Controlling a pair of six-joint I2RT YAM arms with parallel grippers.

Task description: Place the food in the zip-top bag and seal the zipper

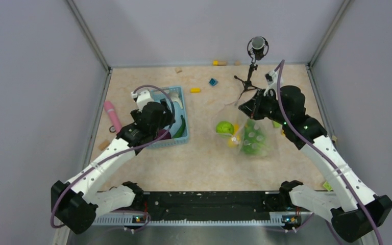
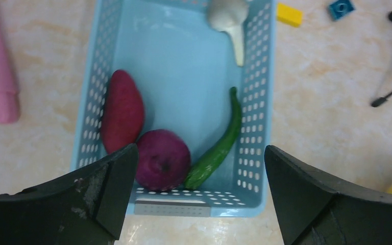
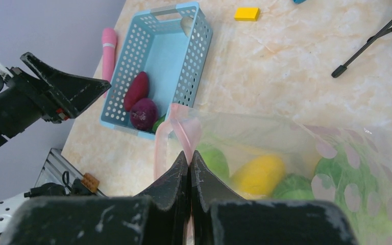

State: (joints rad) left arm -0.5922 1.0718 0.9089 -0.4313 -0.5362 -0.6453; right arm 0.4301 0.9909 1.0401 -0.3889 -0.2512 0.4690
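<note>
The clear zip-top bag (image 1: 259, 149) lies right of centre with a green lime (image 1: 224, 127), a yellow citrus (image 1: 233, 140) and leafy lettuce (image 1: 252, 138) inside. My right gripper (image 3: 190, 155) is shut on the bag's pink zipper (image 3: 184, 127) at its mouth and holds it up. My left gripper (image 2: 199, 194) is open and empty above the near end of the light blue basket (image 2: 258, 127). In the basket lie a dark green chili pepper (image 2: 219, 145), a round purple piece (image 2: 162, 159), a dark red piece (image 2: 122, 111) and a white piece (image 2: 229, 18).
A pink stick (image 1: 113, 115) lies left of the basket. A small microphone tripod (image 1: 252, 66) stands behind the bag. A yellow block (image 1: 195, 90) and a blue block (image 1: 213, 81) lie at the back. Walls enclose the table on three sides.
</note>
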